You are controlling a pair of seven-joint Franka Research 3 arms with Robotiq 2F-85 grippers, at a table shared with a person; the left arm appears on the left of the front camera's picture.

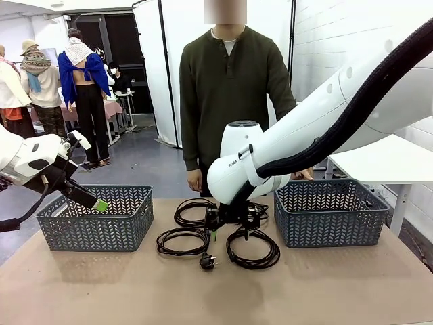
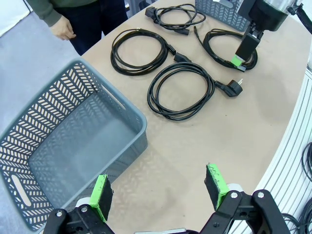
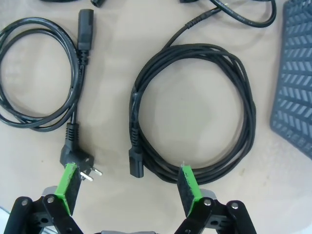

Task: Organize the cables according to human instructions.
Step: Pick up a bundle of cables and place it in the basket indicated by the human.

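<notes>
1. Tan tabletop (image 1: 101, 291) lies bare at the near edge. Farther in, the four black cables (image 1: 183, 240) lie as round coils at the middle of the table.
2. On either side of them stands a grey lattice basket, the left basket (image 1: 95, 230) and the right basket (image 1: 331, 223).
3. The right gripper (image 3: 127, 168) hangs low over the near-right coil (image 3: 195, 112) with its jaws spread wide and nothing held.
4. One of its green pads is above that coil's near strands. The other is just beside the round plug (image 3: 73, 157) of the near-left coil (image 3: 29, 73). Neither pad touches a cord.
5. The left gripper (image 2: 157, 175) hovers over the rim of the left basket, its fingers parted and empty.
6. The far-left coil (image 1: 193, 210) lies just beyond the near-left one. The far-right coil (image 2: 178, 14) lies beyond the right gripper, near the right basket.
7. The human (image 1: 230, 88) stands at the far side of the table, facing the robot, with one hand (image 1: 195, 180) hanging beside the far edge.
</notes>
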